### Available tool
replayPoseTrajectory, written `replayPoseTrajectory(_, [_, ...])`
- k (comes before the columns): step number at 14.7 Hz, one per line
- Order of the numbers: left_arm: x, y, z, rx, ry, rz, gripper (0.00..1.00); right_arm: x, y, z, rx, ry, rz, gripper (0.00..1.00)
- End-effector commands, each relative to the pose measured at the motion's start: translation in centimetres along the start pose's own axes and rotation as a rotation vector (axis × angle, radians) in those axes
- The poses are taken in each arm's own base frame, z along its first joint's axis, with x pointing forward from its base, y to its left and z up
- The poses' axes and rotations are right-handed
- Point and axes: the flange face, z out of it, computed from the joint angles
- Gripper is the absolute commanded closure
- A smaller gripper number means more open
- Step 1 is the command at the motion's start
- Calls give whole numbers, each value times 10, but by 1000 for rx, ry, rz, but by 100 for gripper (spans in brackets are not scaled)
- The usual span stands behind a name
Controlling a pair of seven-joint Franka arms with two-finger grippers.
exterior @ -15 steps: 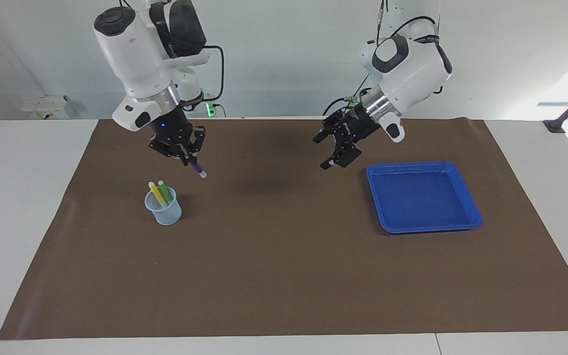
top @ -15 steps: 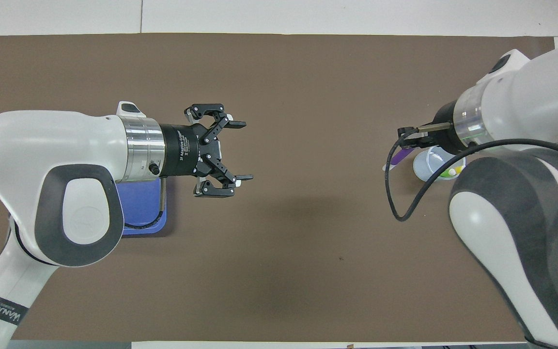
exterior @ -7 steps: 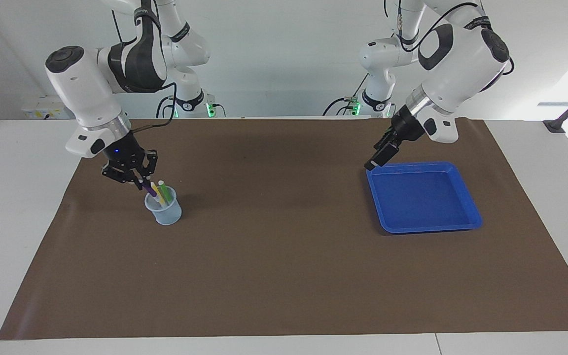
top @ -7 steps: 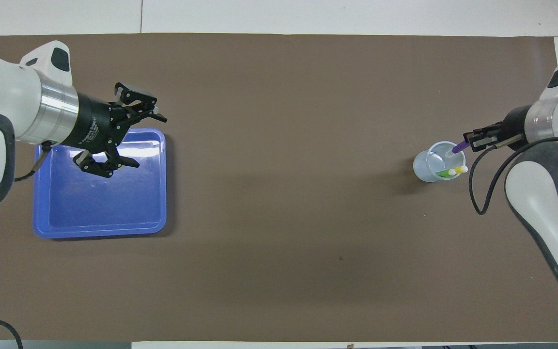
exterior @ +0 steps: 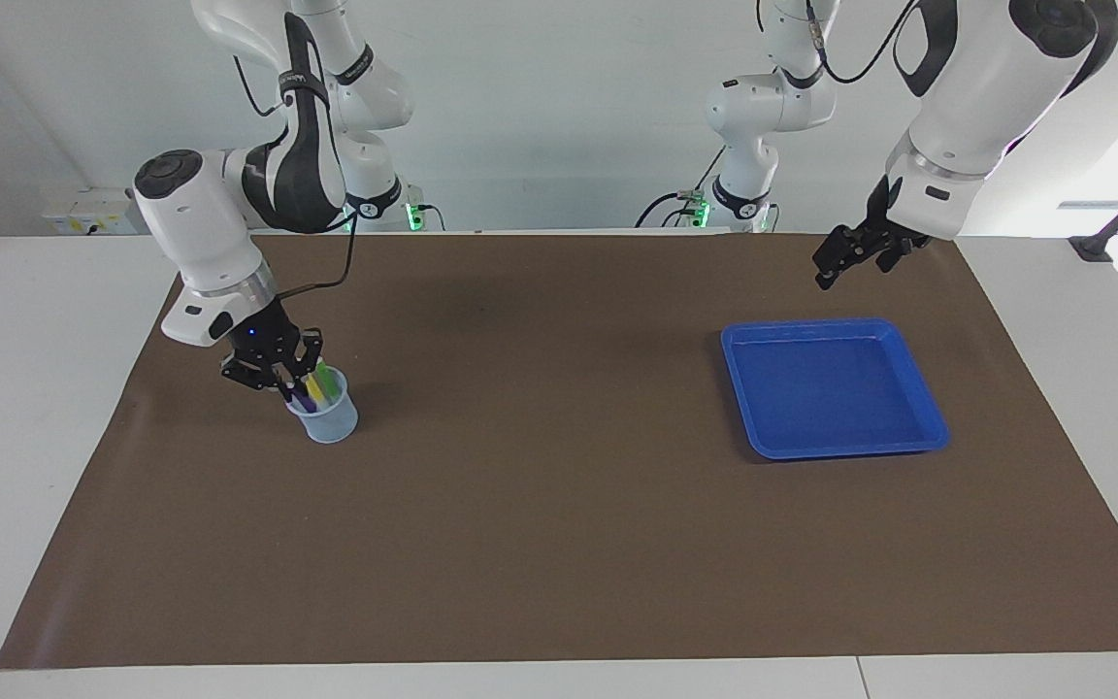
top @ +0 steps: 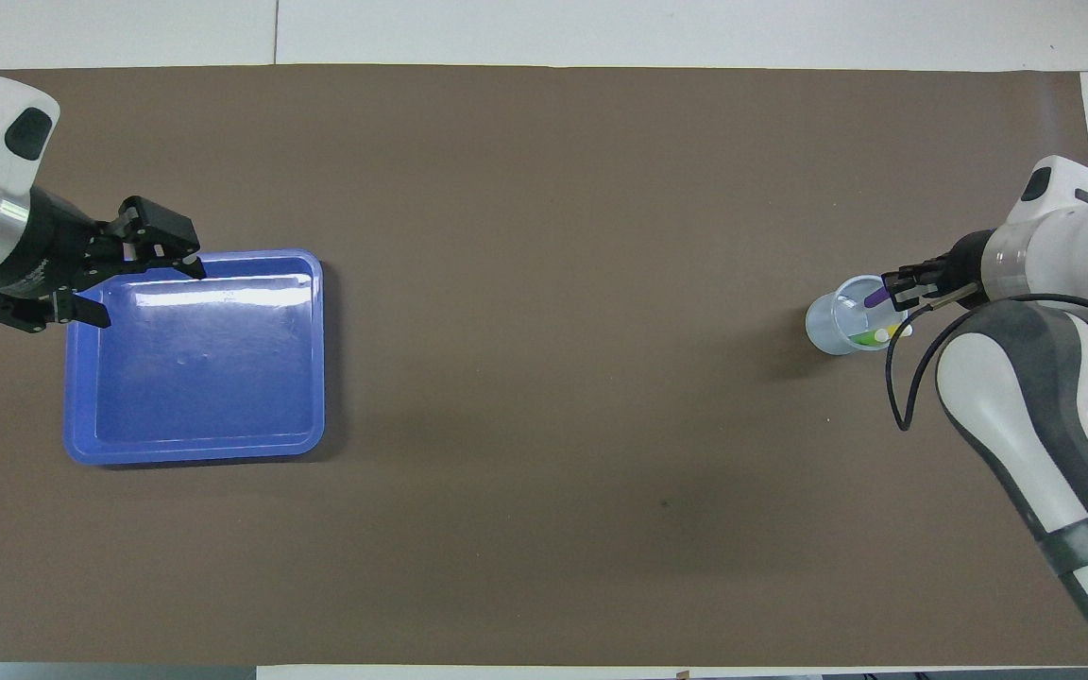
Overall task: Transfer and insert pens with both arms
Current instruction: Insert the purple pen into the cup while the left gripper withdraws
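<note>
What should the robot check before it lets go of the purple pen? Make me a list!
1. Purple pen tip inside the cup: ok.
2. Right gripper shut on the purple pen: ok.
3. Yellow pen and green pen already in the cup: ok.
4. Cup standing upright: ok.
5. Left gripper open, holding nothing, up by the blue tray: ok.
6. Purple pen reaches the cup's bottom: cannot tell.

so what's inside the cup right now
The cup holds a yellow pen and a green pen, leaning on its rim. The purple pen is going in, gripped by the right gripper. Their lower ends are hidden by the cup's wall.
</note>
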Motion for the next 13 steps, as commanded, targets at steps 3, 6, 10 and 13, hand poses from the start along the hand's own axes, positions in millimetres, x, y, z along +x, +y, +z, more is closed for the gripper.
replayPoseTrajectory(3, [-25, -21, -43, 52, -25, 230, 0, -3, 0, 20, -26, 14, -26, 100])
replayPoseTrajectory(6, [-24, -20, -42, -3, 19, 216, 0, -3, -1, 20, -26, 14, -22, 30])
replayPoseTrajectory(10, [-4, -6, -22, -21, 39, 147, 0, 6, 2, 8, -31, 32, -21, 0])
replayPoseTrajectory(13, [-5, -7, -23, -34, 18, 138, 0, 19, 4, -29, -30, 43, -20, 0])
